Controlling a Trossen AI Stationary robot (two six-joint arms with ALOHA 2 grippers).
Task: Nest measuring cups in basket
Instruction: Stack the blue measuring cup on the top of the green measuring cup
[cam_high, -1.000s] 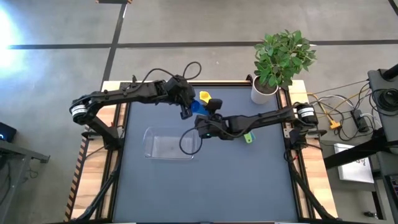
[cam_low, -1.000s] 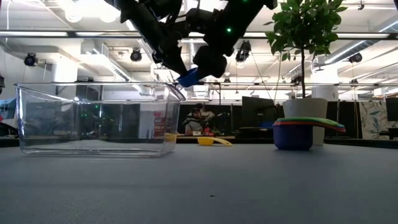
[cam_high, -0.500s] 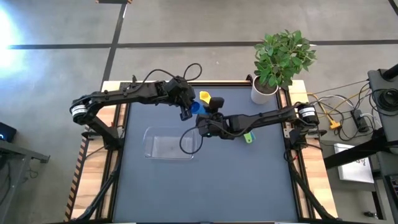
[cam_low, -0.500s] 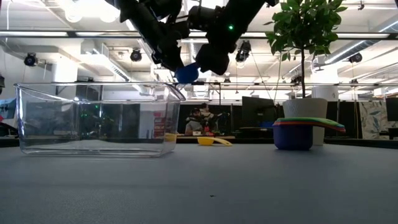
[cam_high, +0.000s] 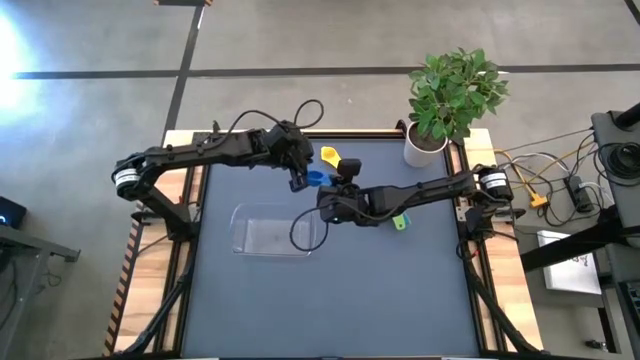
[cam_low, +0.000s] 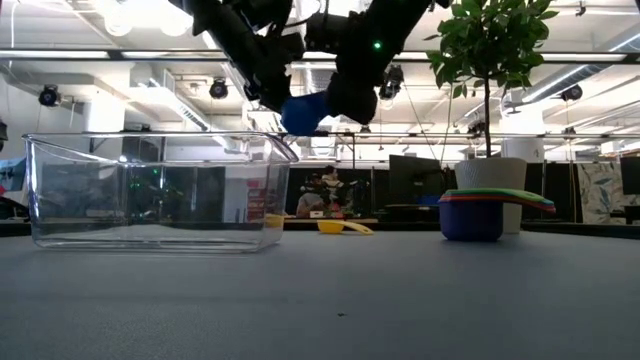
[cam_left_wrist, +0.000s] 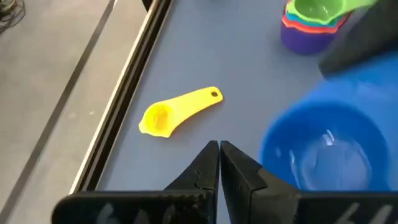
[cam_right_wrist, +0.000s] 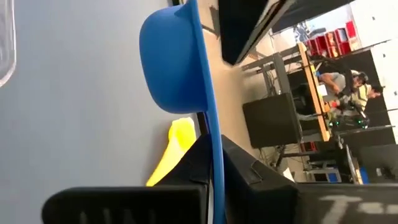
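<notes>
On the dark blue-grey surface (cam_high: 400, 290) the clear rectangular plastic basket (cam_high: 236, 230) sits empty at centre-left of the high view. Just above its upper right corner the right end effector (cam_right_wrist: 211, 146) is clamped on the flat handle of the blue round-bowled plastic measuring cup (cam_low: 303, 112), held high in the air, while the left end effector (cam_left_wrist: 219, 149) hangs beside it with fingers together on nothing. I'd swing the cup left over the basket, level the bowl and lower it near the floor before letting go; the yellow scoop (cam_left_wrist: 177, 111) and the stacked cups (cam_low: 480, 210) wait on the surface at upper centre and centre-right.
</notes>
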